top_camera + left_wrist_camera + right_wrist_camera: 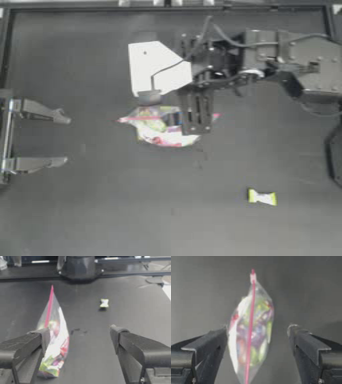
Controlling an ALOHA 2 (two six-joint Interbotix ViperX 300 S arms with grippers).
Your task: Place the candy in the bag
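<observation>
Candy [262,197] sits alone on the table [80,220], toward the right arm's side and well apart from the bag [161,127]. It looks light and crinkly, likely to skid if nudged, so a pinch across the white middle seems safer than the twisted ends. The bag lies mid-table, its pink seal [251,318] running along the rim; soft, slippery film, lumpy with sweets, best taken by the rim near the seal.

The right gripper [194,117] hangs over the bag's right part with jaws spread, the bag between them and leaning toward one. Whether either jaw touches the film I can't quite tell. The left gripper [61,140] waits at the left edge, jaws wide, holding nothing, well apart from bag and candy.
</observation>
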